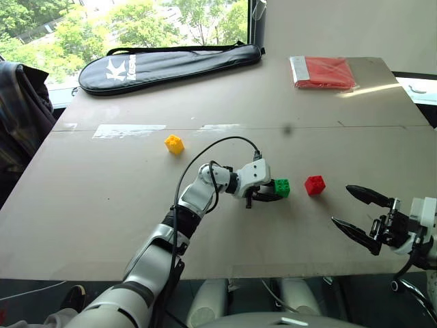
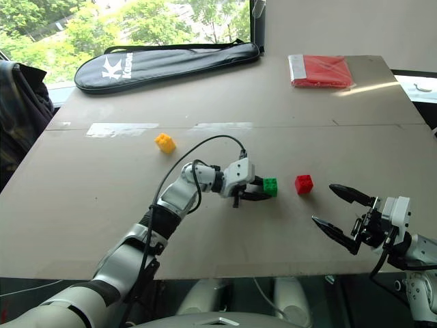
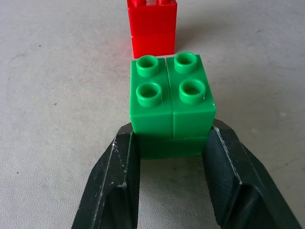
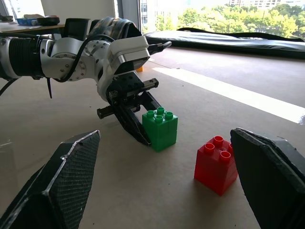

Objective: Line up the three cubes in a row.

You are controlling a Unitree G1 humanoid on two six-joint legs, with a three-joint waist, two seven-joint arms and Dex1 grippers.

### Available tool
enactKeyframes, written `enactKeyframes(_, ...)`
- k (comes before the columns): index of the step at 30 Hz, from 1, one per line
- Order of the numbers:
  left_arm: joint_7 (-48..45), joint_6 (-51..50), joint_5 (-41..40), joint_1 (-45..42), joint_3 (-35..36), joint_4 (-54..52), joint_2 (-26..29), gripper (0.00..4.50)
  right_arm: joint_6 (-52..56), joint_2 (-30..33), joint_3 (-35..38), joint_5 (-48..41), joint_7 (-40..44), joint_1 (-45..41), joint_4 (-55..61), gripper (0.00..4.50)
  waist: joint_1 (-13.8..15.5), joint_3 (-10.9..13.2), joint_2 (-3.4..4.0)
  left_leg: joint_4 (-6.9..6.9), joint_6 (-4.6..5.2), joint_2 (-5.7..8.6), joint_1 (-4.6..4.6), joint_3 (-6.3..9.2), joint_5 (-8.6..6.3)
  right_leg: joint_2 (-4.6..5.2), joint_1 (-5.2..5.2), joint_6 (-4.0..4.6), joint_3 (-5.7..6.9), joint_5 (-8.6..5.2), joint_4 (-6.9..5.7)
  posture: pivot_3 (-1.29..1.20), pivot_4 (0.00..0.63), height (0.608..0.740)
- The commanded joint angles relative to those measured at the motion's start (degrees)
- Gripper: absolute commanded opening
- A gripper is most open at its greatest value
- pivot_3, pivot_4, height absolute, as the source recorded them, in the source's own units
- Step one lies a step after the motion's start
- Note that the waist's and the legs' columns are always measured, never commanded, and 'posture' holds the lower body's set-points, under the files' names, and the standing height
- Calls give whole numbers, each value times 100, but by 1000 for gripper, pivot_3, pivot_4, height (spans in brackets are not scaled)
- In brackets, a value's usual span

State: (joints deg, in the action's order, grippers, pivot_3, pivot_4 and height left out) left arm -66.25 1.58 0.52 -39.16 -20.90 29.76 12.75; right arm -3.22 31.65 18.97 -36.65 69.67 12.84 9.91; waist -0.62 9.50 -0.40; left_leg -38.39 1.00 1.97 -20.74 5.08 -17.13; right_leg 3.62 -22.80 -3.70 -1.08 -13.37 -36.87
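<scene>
near the middle of the desk (image 1: 102, 205), the green cube (image 1: 281, 187) is clamped between the two fingers of the left pincer (image 1: 272, 192), low on its sides, and rests on the desk surface with its studs facing up. the red cube (image 1: 315, 185) is placed just beside the green cube, on the side away from the left pincer, with a small gap between the two. the yellow cube (image 1: 175, 144) is located well apart from both, farther back and to the left. the right pincer (image 1: 356, 212) is held wide apart, with nothing between its fingers, near the red cube and to its right. a black racket bag (image 1: 164, 66) and a flat red packet (image 1: 323, 72) are positioned along the far edge of the desk.
</scene>
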Motion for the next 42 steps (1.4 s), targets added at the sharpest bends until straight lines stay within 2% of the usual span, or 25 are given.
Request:
enactKeyframes(1,5,40,72,-3,-63,83,26,1231,-117,3,58,-44,5,-21,30,4500,0,0,0,0,0,0,0,0,0,0,0,0,0,0,0,0,150,740)
enactKeyframes(3,46,48,51,-40,-19,145,2,1231,-128,-4,50,-36,10,-21,23,4500,0,0,0,0,0,0,0,0,0,0,0,0,0,0,0,0,150,740)
enactKeyframes(4,52,48,25,-59,7,165,-12,1731,-135,-8,46,-31,13,-22,18,4500,0,0,0,0,0,0,0,0,0,0,0,0,0,0,0,0,150,740)
enactKeyframes(7,95,81,23,-101,35,212,-33,2768,-145,-8,41,-32,26,-17,15,4500,1,0,0,0,1,1,0,0,0,0,1,0,0,0,0,0,150,740)
enactKeyframes(10,169,113,45,-114,44,278,-51,4234,-150,1,34,-50,43,-2,12,4500,0,0,0,0,1,1,0,0,0,0,1,0,0,0,-1,0,150,740)
enactKeyframes(11,182,124,38,-113,45,293,-53,4393,-149,5,31,-55,46,2,11,4500,0,0,0,-1,0,1,0,0,0,0,1,0,0,0,-1,0,150,740)
enactKeyframes(42,913,283,220,57,-40,320,-492,4393,-213,0,3,-51,93,43,-46,4500,49,-2,1,-2,-1,4,0,1,0,3,3,-1,1,1,-1,0,150,740)
